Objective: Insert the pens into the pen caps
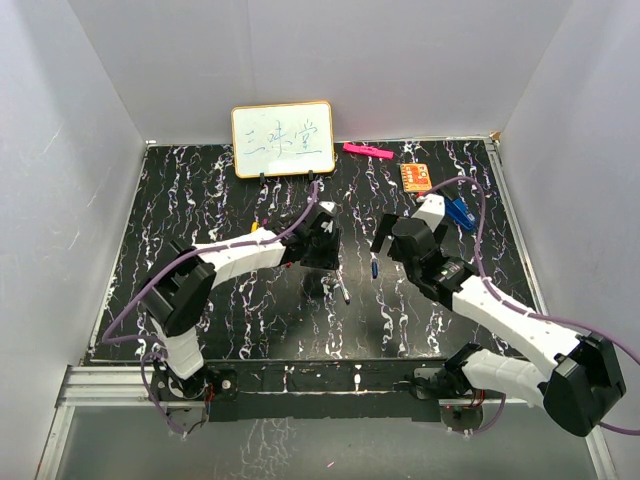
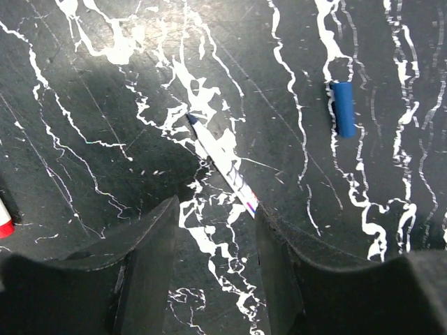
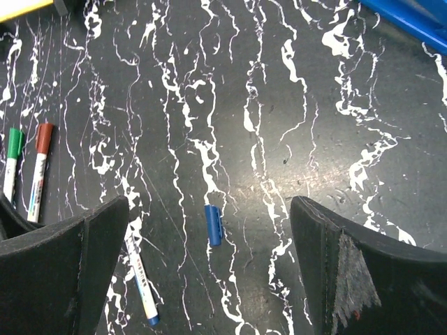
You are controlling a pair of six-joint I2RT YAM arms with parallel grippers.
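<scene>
White walls (image 1: 60, 150) edge a black marbled counter (image 1: 200, 200). The blue pen cap (image 3: 214, 225) lies beneath the wide-spread, empty right end effector (image 3: 209, 209). Near the cap, the blue-tipped pen (image 2: 222, 166) lies free before the parted left end effector (image 2: 216, 213).

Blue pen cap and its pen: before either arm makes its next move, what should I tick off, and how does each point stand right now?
1. small blue plastic pen cap lying free on the black marbled table: ok.
2. right gripper open wide, with the cap lying between its fingers: ok.
3. white-barrelled pen with dark blue tip uncapped and lying flat: ok.
4. left gripper gripping that pen: not ok; its jaws stand apart and the pen rests on the table.
5. Pen tip lined up with the cap: not ok; they lie apart.
6. Which end of the cap is the open one: cannot tell.
</scene>
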